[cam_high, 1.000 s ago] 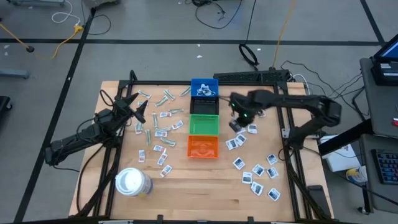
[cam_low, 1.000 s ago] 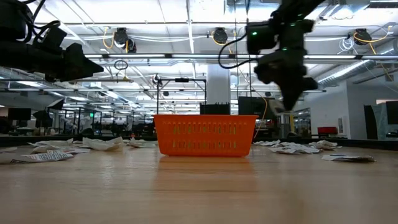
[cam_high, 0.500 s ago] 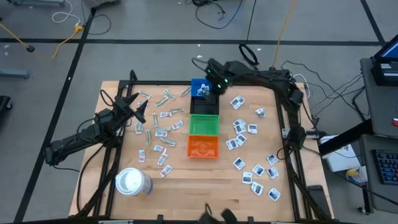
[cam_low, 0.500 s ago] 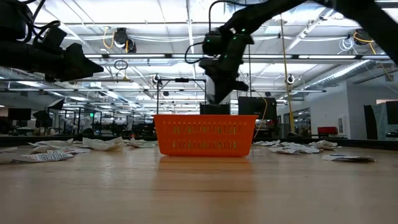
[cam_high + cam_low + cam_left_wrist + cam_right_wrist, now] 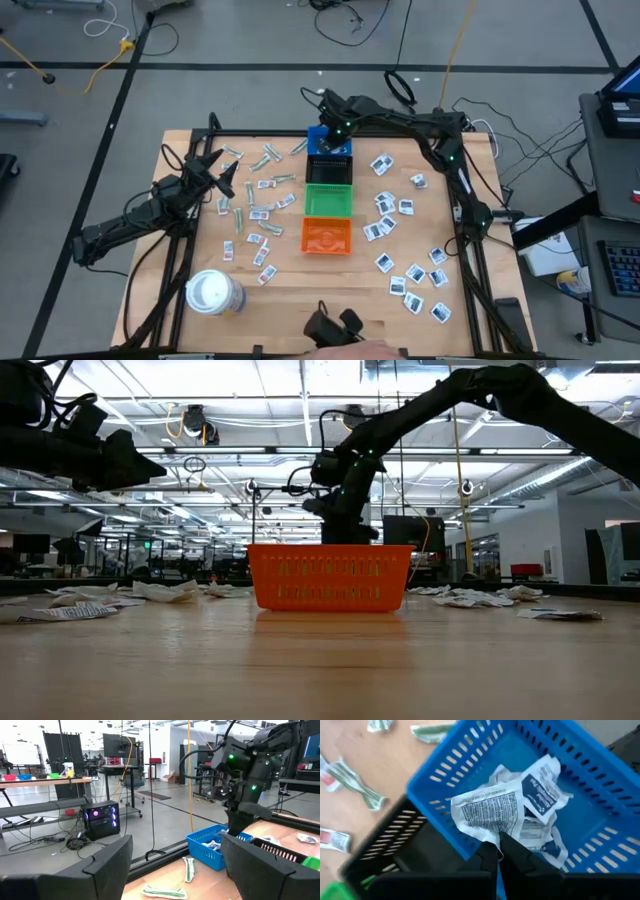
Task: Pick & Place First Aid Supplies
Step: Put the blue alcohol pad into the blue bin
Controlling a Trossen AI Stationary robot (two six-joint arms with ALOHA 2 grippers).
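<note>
R tool (image 5: pixel 501 851) is over the blue bin (image 5: pixel 329 141) at the far middle of the desk (image 5: pixel 320 310), fingers pinched shut on the corner of a white packet w/ dark-blue print (image 5: pixel 487 812). That packet hangs just above the bin's floor, where more white packets (image 5: pixel 540 795) of the same sort lie crumpled. In the high view the R arm reaches in from the far right corner, its tool end (image 5: pixel 336 128) right on top of the blue bin.

Bins sit in a row front to back: blue farthest, then a black bin (image 5: pixel 329 169), green bin (image 5: pixel 328 201), orange bin (image 5: pixel 326 236) nearest. They touch or nearly touch each other.

L tool (image 5: pixel 222 172) hangs above the desk's left side, fingers spread wide, nothing between them. Below and beside it lie slim green-grey wrappers (image 5: pixel 266 157) and small white strips w/ reddish marks (image 5: pixel 262 212), scattered left of the bins.

Right of the bins: a loose spread of white square packets (image 5: pixel 388 205) running toward the near right corner (image 5: pixel 418 291). None touch the bins.

White round tub (image 5: pixel 211 292) stands at the near left. Low view: the orange bin (image 5: pixel 330 576) fills the centre, R arm (image 5: pixel 350 490) behind it, packets flat on the desk both sides.
</note>
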